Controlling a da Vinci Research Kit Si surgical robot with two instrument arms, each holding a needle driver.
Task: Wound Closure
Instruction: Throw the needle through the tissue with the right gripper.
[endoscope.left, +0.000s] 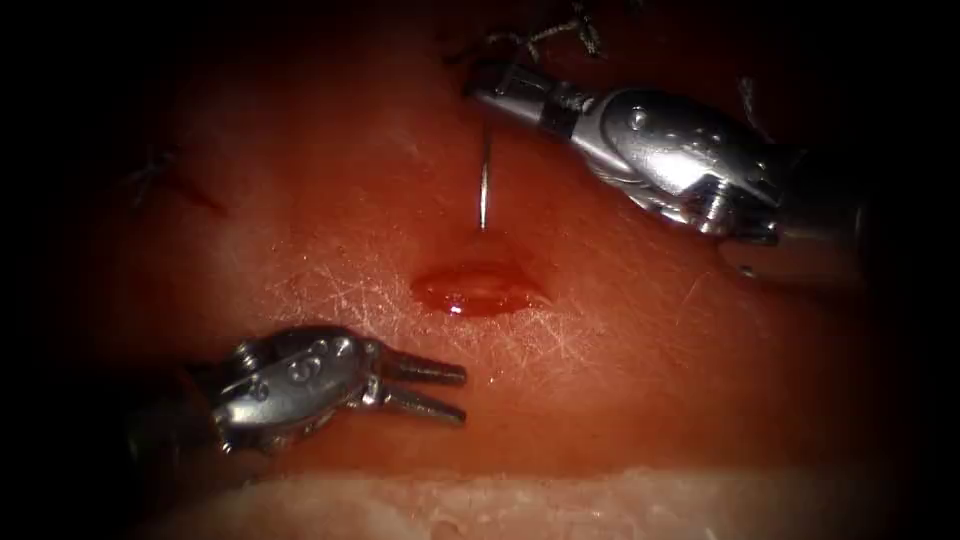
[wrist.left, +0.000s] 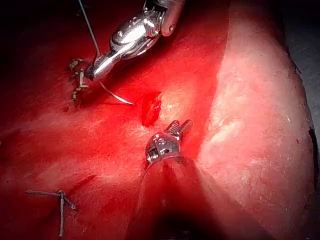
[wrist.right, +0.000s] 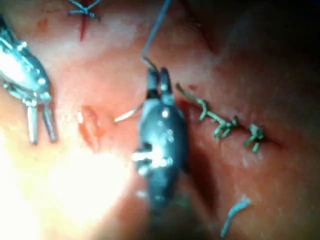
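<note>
My right tool (endoscope.left: 490, 85), at one o'clock from the cut (endoscope.left: 478, 287), clamps the thin steel needle (endoscope.left: 484, 185) near its blunt end; the tip hangs just above the glistening cut, outside the tissue (endoscope.left: 700, 380). My left tool (endoscope.left: 440, 388), at seven o'clock, gapes slightly, holding nothing.

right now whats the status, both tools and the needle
Right tool shut on the needle near its back end, tip at the cut, upper edge. Left tool open, holding nothing, below the cut. Thread trails from the right tool.
</note>
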